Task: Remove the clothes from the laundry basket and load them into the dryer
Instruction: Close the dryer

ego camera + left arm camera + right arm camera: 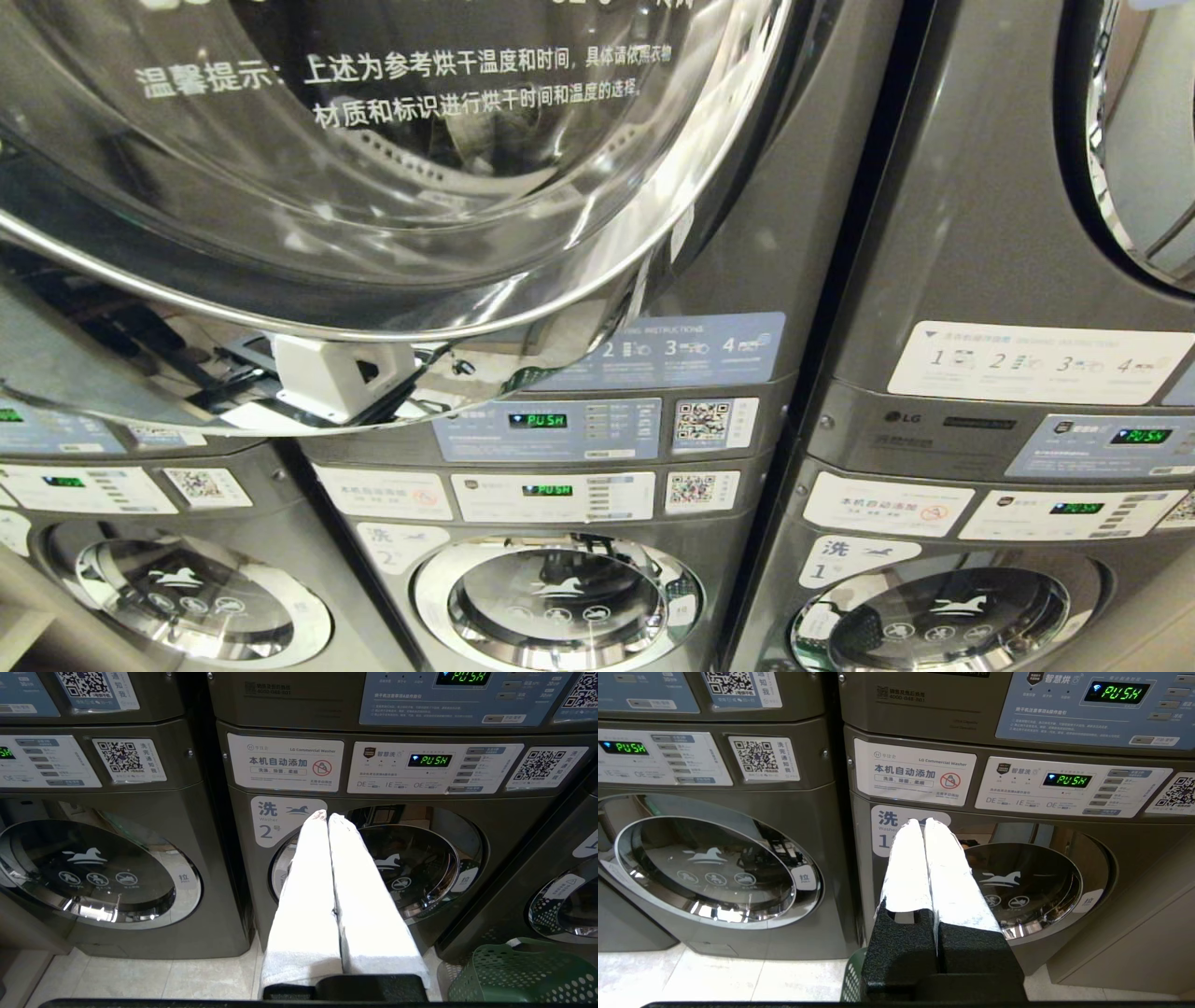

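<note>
Left wrist view shows my left end effector [327,817] clenched, empty; the green perforated plastic laundry basket [518,975] sits low beside me, so reaching blind risks a missed grab.

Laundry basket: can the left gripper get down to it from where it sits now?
Probably yes. The left gripper, shut and empty, points at washer 2's closed door, while the laundry basket sits on the floor low beside it. Nothing stands between them, though the arm would have to swing sideways and down.
</note>
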